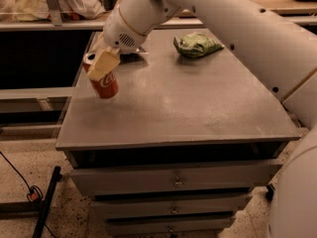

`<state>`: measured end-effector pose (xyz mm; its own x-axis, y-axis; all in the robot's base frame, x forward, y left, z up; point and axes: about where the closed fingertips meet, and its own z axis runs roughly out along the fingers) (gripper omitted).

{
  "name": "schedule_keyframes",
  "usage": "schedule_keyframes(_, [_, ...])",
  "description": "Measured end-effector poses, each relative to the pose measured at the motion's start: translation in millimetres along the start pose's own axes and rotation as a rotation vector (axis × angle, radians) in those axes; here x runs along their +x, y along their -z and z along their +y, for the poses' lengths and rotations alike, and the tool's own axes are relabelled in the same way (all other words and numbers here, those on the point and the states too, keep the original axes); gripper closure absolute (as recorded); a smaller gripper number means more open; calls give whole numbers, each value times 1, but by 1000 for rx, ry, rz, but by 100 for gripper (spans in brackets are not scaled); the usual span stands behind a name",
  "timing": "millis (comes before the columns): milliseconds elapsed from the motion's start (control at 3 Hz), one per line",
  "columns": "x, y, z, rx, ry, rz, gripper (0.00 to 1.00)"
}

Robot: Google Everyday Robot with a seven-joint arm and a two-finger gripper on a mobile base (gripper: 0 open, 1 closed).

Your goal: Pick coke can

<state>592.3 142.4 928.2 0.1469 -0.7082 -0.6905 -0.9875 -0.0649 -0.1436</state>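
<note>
One coke can [106,86] is clamped by the gripper [100,68] near the table's [198,113] left edge. Its long axis is tilted, top leaning off that edge.

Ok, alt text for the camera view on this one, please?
The robot's gripper clamps a tilted red coke can near the left edge of a grey table top. A crumpled green bag lies at the far side, and drawers sit below the top.
</note>
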Motion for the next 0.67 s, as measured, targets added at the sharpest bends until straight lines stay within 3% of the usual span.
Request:
schedule_keyframes(333, [-12, 40, -12, -29, 63, -15, 100])
schedule_keyframes(667, [-12, 38, -12, -31, 62, -14, 100])
